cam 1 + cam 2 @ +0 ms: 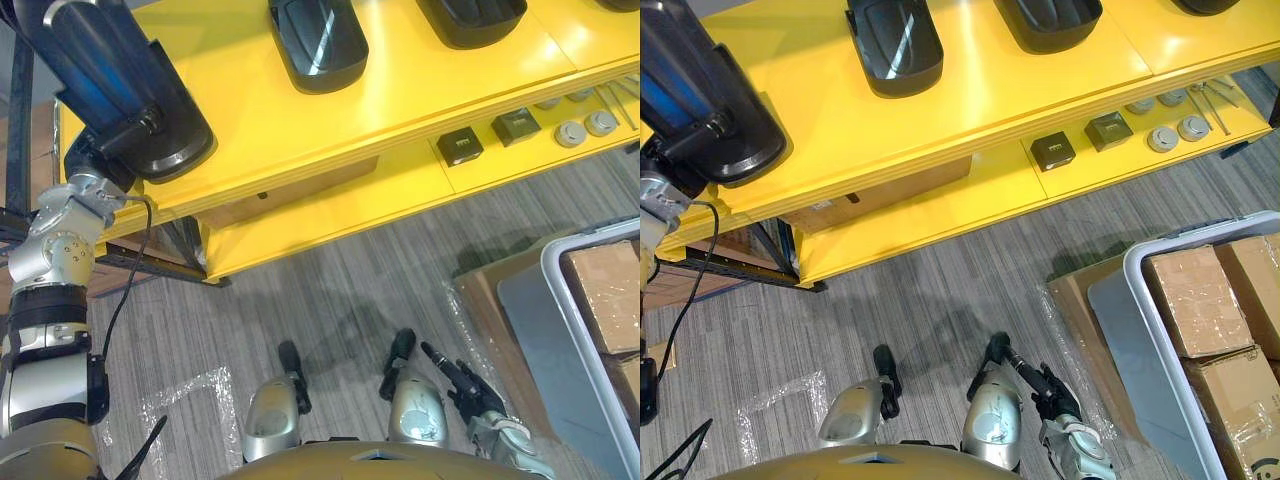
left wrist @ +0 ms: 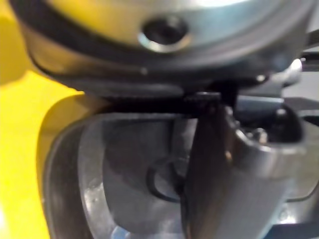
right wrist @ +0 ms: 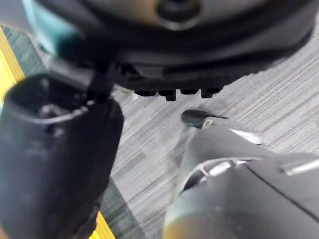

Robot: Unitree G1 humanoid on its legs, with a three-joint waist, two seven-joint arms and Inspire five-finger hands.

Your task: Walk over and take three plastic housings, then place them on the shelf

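**Left hand on a housing at the shelf's left end; right hand idle**

My left hand (image 1: 130, 133) is at the upper left of the frame, at the left end of the yellow shelf (image 1: 420, 90). Its fingers are closed on a black plastic housing (image 1: 110, 70). A dark finger lies over the shell's inside. In the left wrist view my thumb (image 2: 219, 169) crosses the glossy grey hollow of the same part. I cannot tell whether this housing touches the top board or hangs just above it.

A second housing (image 1: 318, 42) lies on the top board at upper centre. A third housing (image 1: 472, 18) lies to its right at the top edge. Both are well apart from my left hand.

My right hand (image 1: 470, 385) hangs at the lower right, above the grey carpet floor (image 1: 330, 290). Its fingers are straight and loose and hold nothing.

The lower board (image 1: 400, 190) carries two small black square boxes (image 1: 460, 147) (image 1: 516, 126). Four round silver parts (image 1: 570, 133) (image 1: 601, 122) sit beside them to the right. A brown carton (image 1: 300, 190) stands under the top board, left of centre.

A pale bin (image 1: 1127, 265) stands on the floor at the right edge. Wrapped cardboard boxes (image 1: 1195, 300) lie inside it.
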